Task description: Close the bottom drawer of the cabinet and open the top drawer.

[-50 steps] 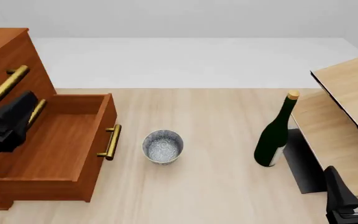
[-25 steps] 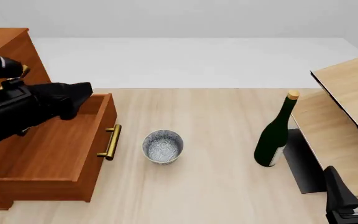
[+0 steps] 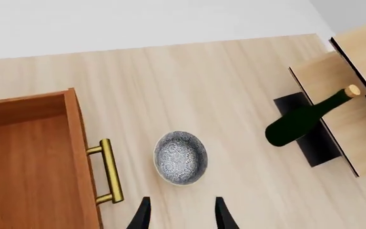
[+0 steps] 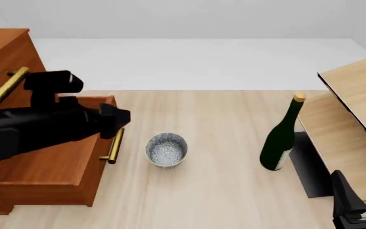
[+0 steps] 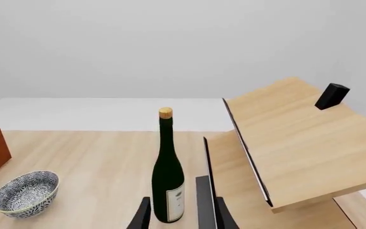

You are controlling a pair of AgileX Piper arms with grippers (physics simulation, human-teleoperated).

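All three views share bowl (image 4: 166, 149) and bottle (image 4: 283, 134).

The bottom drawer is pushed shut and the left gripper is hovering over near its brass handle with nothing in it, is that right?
Not quite. The bottom drawer is pulled out, not shut: the front view shows its open box sticking out from the cabinet. The rest holds: the left gripper hovers near the brass handle, empty.
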